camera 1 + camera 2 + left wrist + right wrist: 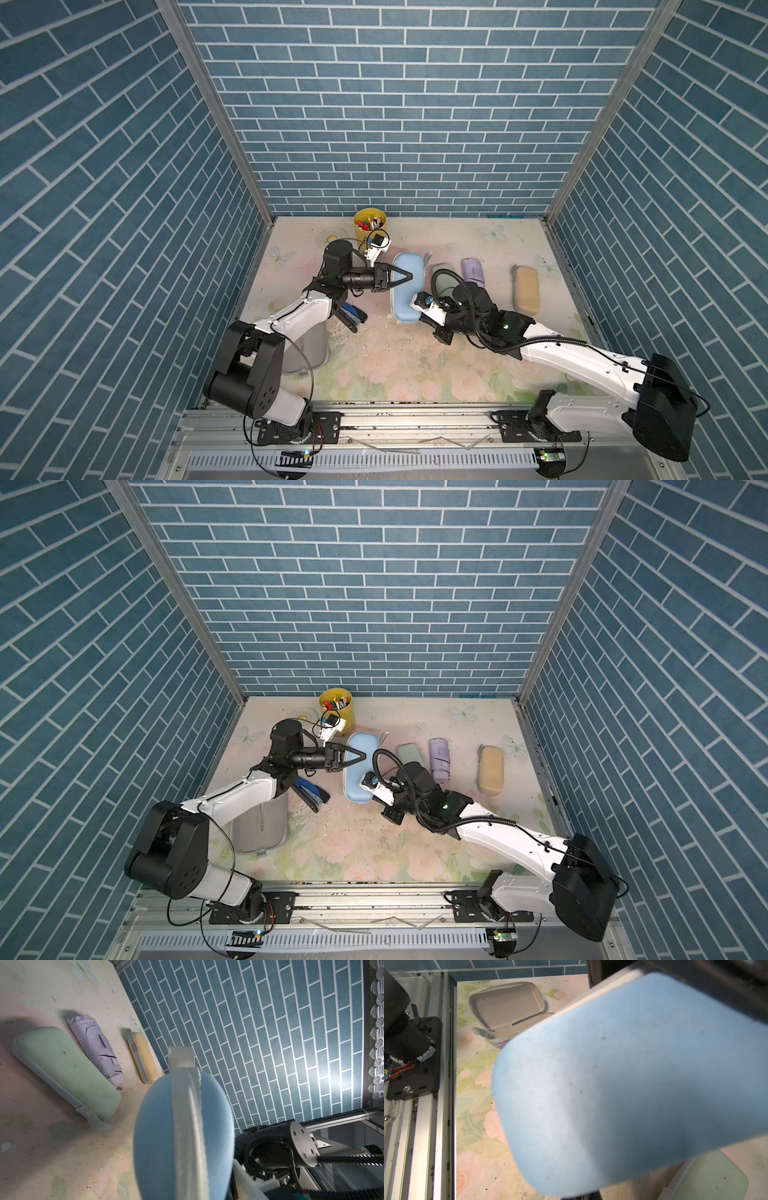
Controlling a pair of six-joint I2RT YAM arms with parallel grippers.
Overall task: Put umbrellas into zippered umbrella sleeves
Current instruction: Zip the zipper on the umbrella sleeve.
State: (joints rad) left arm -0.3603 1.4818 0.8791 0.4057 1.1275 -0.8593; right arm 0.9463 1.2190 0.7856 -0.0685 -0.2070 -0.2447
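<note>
While the left pincer pinches the light blue sleeve, seemingly bracing it for zipping, the right pincer hovers pressed together nearby.

Floral table: mint sleeve, lilac umbrella, cream sleeve.

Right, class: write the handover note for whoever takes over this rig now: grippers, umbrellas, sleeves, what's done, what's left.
Left gripper: tips at the blue sleeve's side edge; grip unclear.
Right gripper: shut, hidden under its wrist at that sleeve's near end.
Mint sleeve and cream sleeve: closed on the table, contents unseen.
Lilac umbrella: loose between them.
Open sleeve: empty, by the left arm's base.
Done: cannot confirm; only one umbrella shows.
Left: lilac umbrella into the open sleeve, zip it; check the blue sleeve's zip.
</note>
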